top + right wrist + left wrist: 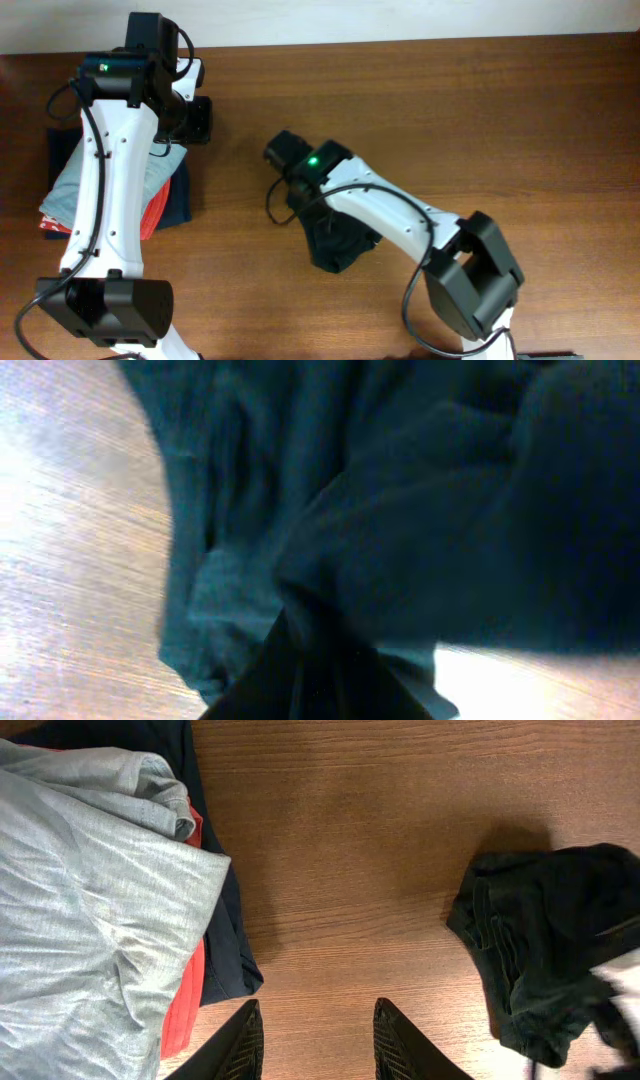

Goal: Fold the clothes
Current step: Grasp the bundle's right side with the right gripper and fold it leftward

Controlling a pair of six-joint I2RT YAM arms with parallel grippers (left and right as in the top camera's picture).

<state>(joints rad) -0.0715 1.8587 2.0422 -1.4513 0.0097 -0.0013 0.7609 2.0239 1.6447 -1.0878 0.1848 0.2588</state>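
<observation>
1. Bunched black soft-fabric T-shirt (335,245) lies mid-table on brown wooden table (500,120).
2. Its fabric is pinched by right gripper (300,650), fingers pressed together.
3. Nearby, left gripper (318,1010) has fingers spread over bare wood, beside light grey-blue garment (90,900) atop orange-red folded garment (185,1010) and navy folded garment (225,950).

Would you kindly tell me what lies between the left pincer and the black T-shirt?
Only bare wooden table, seen in the left wrist view between left pincer and black T-shirt.

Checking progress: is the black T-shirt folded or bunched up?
Bunched, not folded: the black T-shirt lies in a crumpled heap, the right gripper pinching its fabric.
</observation>
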